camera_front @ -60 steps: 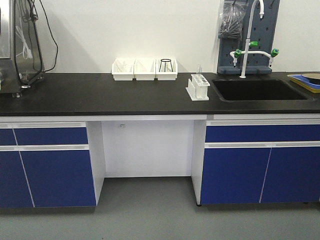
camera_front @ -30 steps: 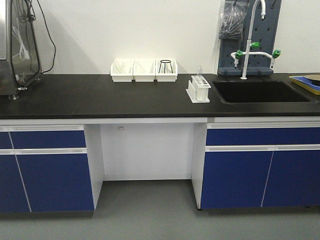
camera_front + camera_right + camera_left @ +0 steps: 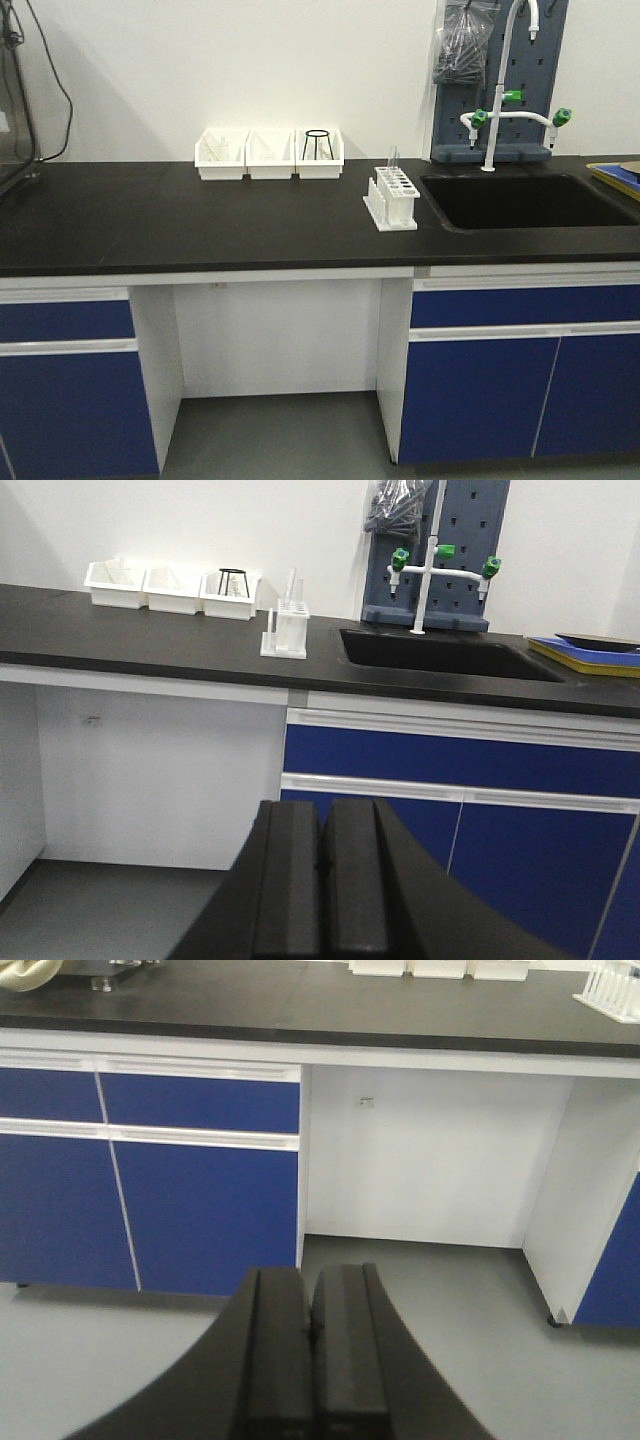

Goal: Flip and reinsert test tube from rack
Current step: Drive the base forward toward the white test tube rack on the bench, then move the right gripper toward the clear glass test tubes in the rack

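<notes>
On the black desk (image 3: 200,220), a white plastic rack (image 3: 392,198) holds the slim clear glass test tube (image 3: 393,158) upright. Our left hand (image 3: 312,1330) and right hand (image 3: 322,860) are clenched, empty, well away. Light, slick, fragile, we judge: pinch its exposed top gently.

Lab: black benchtop (image 3: 200,215) over blue cabinets (image 3: 480,400), sink (image 3: 520,200) at right with green-valved gooseneck tap (image 3: 496,118), grey pegboard (image 3: 545,60) upper right, white test tube rack (image 3: 392,197) centre.

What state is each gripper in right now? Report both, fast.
Left black gripper: closed, holding nothing.
Right black gripper: closed, holding nothing.
</notes>
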